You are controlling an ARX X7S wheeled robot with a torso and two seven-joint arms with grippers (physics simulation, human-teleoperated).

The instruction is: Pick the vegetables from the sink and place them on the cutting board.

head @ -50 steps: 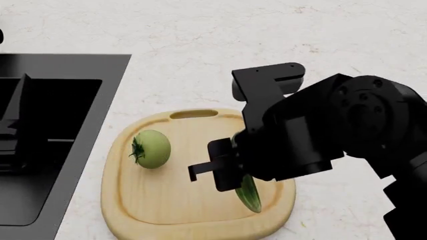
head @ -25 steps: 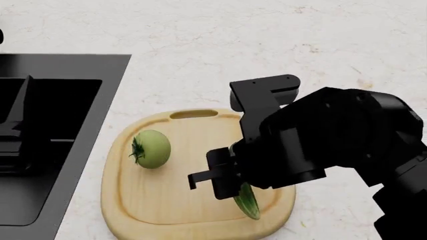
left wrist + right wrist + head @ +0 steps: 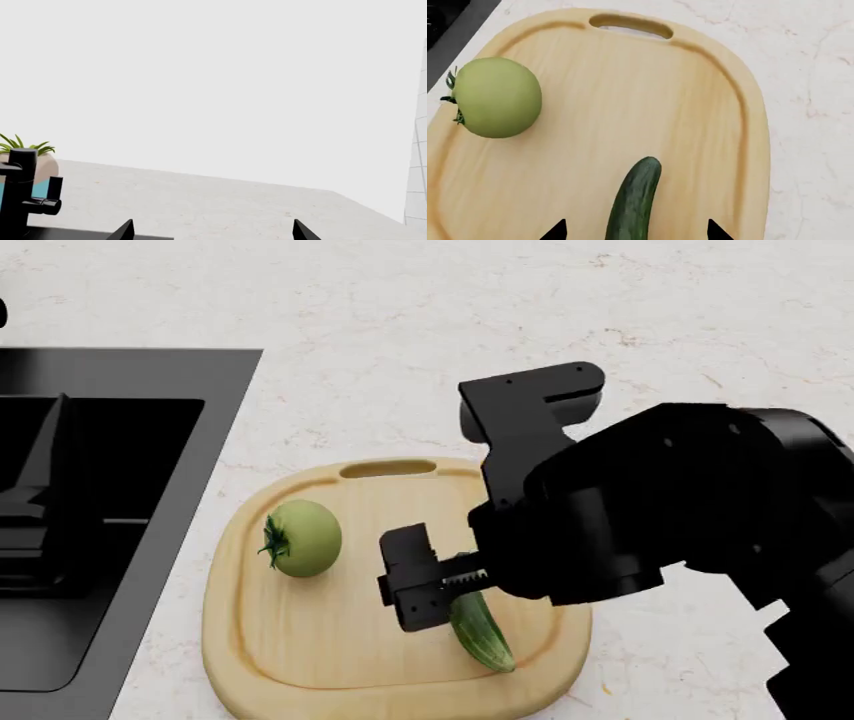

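Observation:
The pale-green tomato (image 3: 304, 537) (image 3: 497, 97) rests on the left part of the tan cutting board (image 3: 320, 650) (image 3: 627, 90). The dark green cucumber (image 3: 481, 632) (image 3: 635, 200) lies flat on the board's right part. My right gripper (image 3: 416, 585) (image 3: 634, 231) hovers just over the cucumber's near end. It is open, with its fingertips wide on either side and not touching the cucumber. The black sink (image 3: 220, 420) is at the left. My left gripper (image 3: 211, 231) is open and holds nothing.
The black faucet (image 3: 20, 195) and a potted plant (image 3: 27, 150) stand behind the sink. Pale stone counter (image 3: 534, 320) surrounds the board. The bulky right arm (image 3: 667, 510) covers the board's right edge.
The right gripper has opened and let go of the cucumber, which now lies flat on the board. The wrist has turned and shifted a little left. The tomato has not moved.

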